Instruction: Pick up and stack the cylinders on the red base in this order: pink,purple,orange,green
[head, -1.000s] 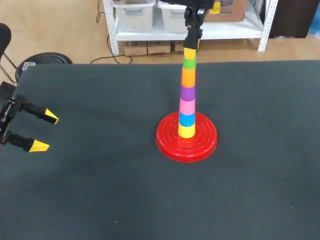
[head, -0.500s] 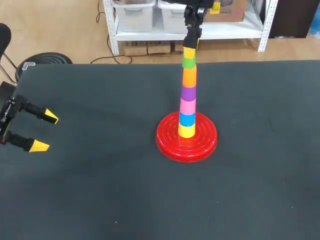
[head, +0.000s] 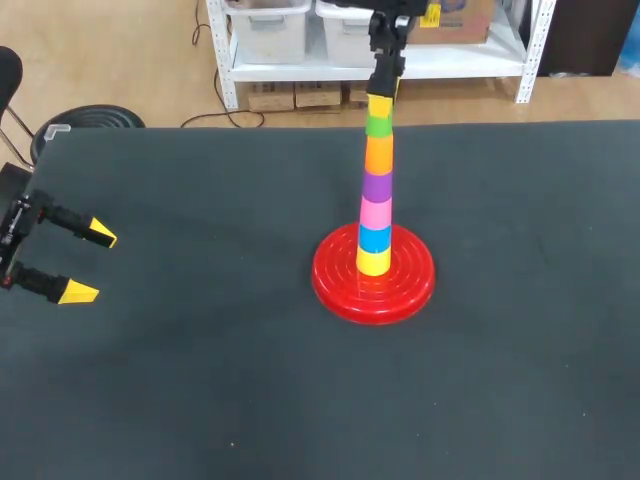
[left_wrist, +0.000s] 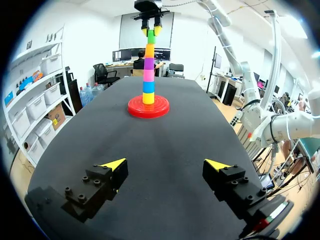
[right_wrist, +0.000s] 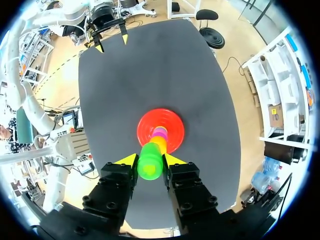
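Observation:
On the red base (head: 335, 282) stands a tower of cylinders: yellow, blue, pink (head: 374, 212), purple (head: 375, 186), orange (head: 377, 153) and, on top, green (head: 378, 126). My right gripper (head: 379, 104) comes straight down from above and is shut on the green cylinder (right_wrist: 150, 167), its yellow tips pressed against both sides; the red base (right_wrist: 146, 122) lies directly beneath. My left gripper (head: 88, 263) hovers open and empty at the table's left edge, far from the tower. From the left wrist, the left gripper (left_wrist: 167, 167) faces the tower and its base (left_wrist: 148, 108) across the table.
The black table top (head: 200, 380) stretches bare around the base on all sides. Nothing else lies on it.

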